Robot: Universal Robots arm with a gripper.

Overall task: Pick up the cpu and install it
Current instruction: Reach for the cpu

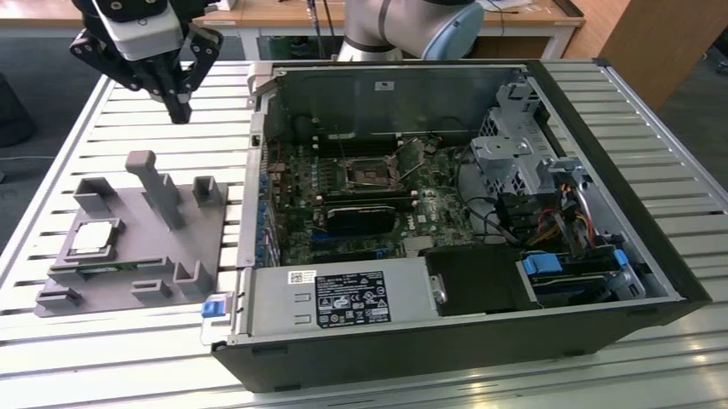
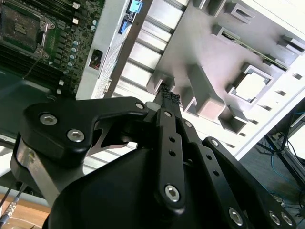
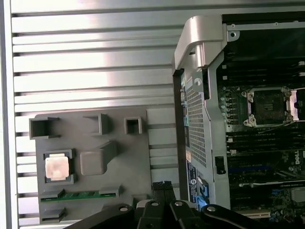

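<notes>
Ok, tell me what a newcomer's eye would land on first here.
The open computer case with its exposed motherboard dominates the exterior view's right. On the exterior view's left, the black gripper hangs with jaws shut near the grey tray, where the cpu sits in its pocket.

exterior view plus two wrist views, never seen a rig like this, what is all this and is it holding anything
A robot arm carries a black gripper. The exterior view is from a camera off the arm; both wrist views are from cameras riding on it. On the slatted table lie a grey tray and an open computer case. The cpu sits in a tray pocket, a green memory stick beside it. The gripper hangs above the table, shut, holding nothing. The case's socket looks empty.
</notes>
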